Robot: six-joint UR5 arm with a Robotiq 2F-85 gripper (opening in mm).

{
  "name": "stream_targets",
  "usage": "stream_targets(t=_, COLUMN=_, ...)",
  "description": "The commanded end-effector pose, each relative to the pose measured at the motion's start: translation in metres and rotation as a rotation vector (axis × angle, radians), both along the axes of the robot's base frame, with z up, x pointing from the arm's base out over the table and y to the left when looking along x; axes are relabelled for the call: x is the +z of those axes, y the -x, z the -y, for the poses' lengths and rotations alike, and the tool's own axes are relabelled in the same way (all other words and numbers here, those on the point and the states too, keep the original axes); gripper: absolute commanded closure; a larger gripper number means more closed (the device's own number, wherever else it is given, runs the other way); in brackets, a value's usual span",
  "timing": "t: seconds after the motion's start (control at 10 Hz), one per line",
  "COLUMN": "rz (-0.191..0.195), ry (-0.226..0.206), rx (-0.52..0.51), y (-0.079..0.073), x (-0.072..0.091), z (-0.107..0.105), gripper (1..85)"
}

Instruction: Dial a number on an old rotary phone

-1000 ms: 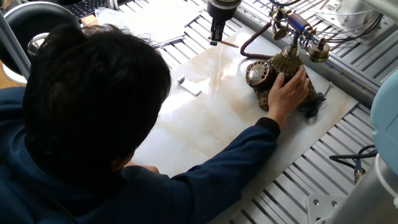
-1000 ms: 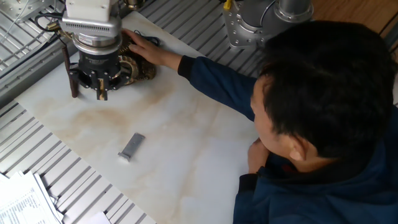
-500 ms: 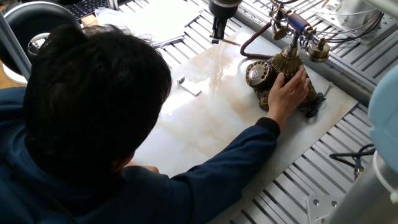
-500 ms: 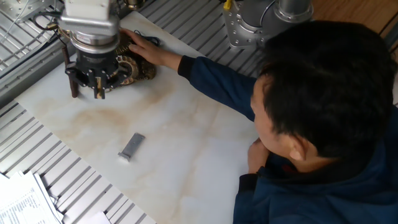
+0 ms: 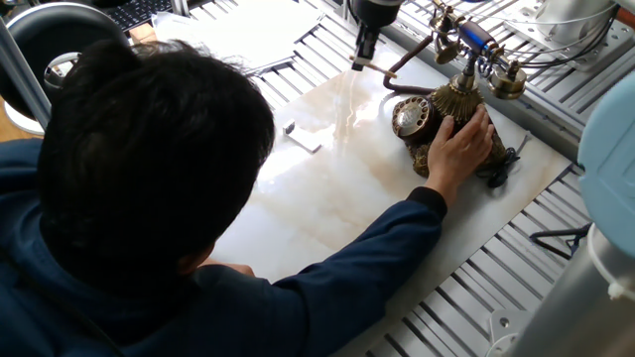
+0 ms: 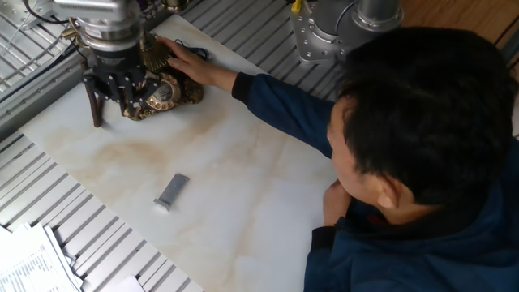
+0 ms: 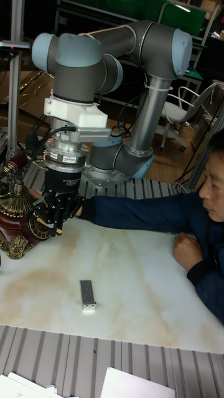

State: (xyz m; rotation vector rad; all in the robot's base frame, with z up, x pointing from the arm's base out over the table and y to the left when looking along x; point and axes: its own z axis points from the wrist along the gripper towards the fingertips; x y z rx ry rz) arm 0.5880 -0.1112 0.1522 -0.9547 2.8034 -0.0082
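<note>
Marble-patterned worktop (image 5: 327,188) in one fixed view carries the old rotary phone (image 5: 437,124) at its far right edge, steadied by a person's hand (image 5: 461,144); the gripper (image 5: 365,61) hangs left of the dial (image 5: 411,116). From the other fixed view, the fingers (image 6: 130,101) look nearly together, holding a thin wooden stick. Tall fixed view: a misjudged descent could strike the hand or shove the phone.
</note>
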Motion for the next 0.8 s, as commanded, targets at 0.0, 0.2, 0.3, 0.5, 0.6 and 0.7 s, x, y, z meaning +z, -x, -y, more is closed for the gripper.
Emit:
stream_targets(t=0.0, rz=-0.016, ry=-0.037, rx=-0.045, y=0.006, x=-0.001, z=0.001, gripper=83.7)
stream_targets(t=0.2, rz=-0.015, ry=-0.017, rx=-0.02, y=0.006, x=-0.001, z=0.005, gripper=83.7)
stream_targets(t=0.3, rz=0.005, ry=0.027, rx=0.017, y=0.002, x=-0.001, z=0.015, gripper=83.7)
stream_targets(t=0.5, rz=0.045, ry=0.036, rx=0.02, y=-0.009, x=0.001, z=0.017, gripper=83.7)
stream_targets(t=0.6, rz=0.057, ry=0.063, rx=0.021, y=-0.012, x=0.002, z=0.024, gripper=83.7)
stream_targets(t=0.7, rz=0.051, ry=0.086, rx=0.027, y=-0.01, x=0.001, z=0.029, gripper=83.7)
